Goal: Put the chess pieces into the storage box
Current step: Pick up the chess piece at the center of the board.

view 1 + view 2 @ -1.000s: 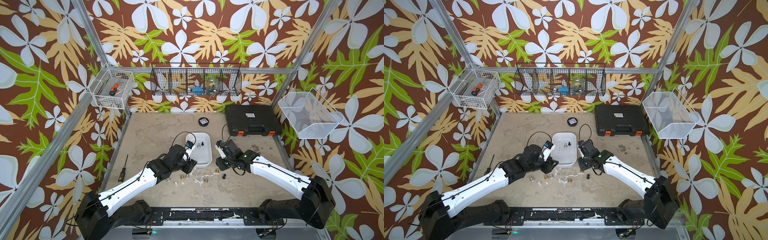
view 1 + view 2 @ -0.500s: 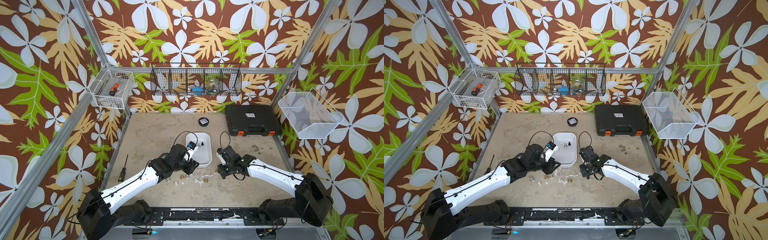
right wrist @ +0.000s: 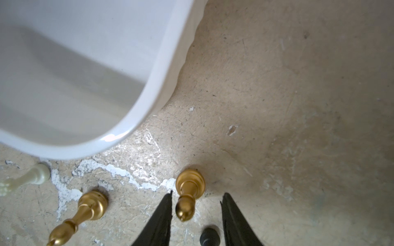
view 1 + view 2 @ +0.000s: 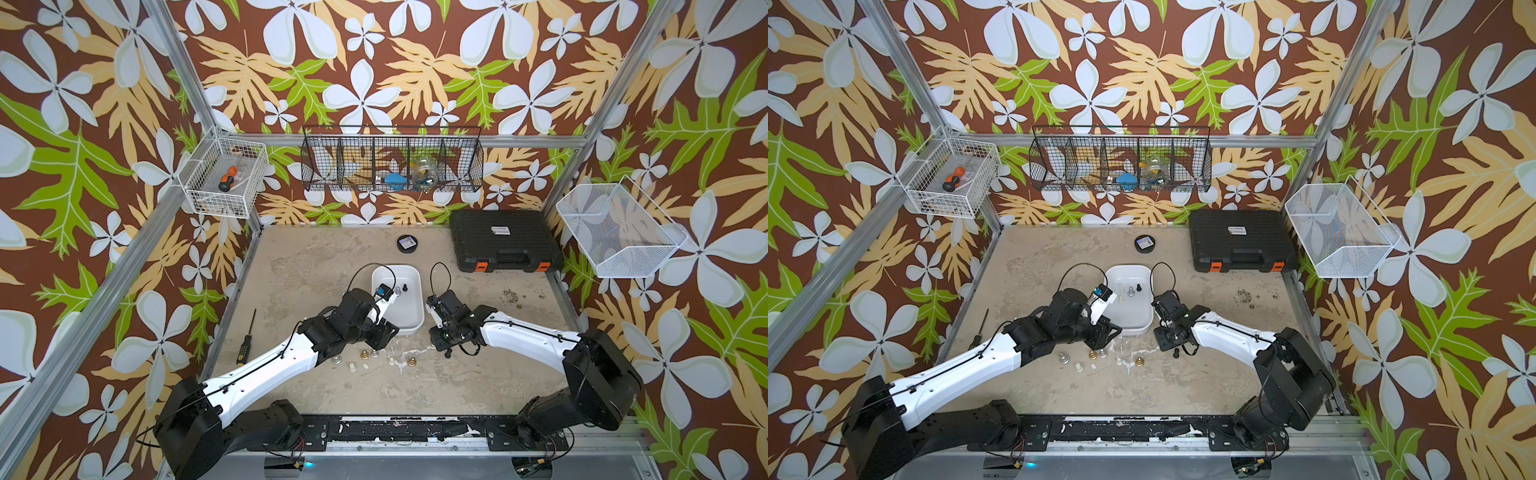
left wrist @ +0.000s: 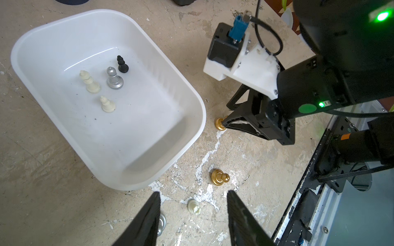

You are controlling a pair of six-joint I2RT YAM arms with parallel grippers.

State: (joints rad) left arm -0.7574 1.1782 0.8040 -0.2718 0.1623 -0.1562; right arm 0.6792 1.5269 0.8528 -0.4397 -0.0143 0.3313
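One gold pawn [image 3: 188,194] between right pincer [image 3: 197,192] jaws

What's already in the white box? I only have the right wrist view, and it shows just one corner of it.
Observer: Four pieces stand in the box: a tall cream piece, a short cream piece, a silver one and a black one.
Operator: Left claw?
Observer: The left claw is open, holding nothing.
Operator: Anything beyond the box?
Observer: A black puck and a black case, both apart from it.
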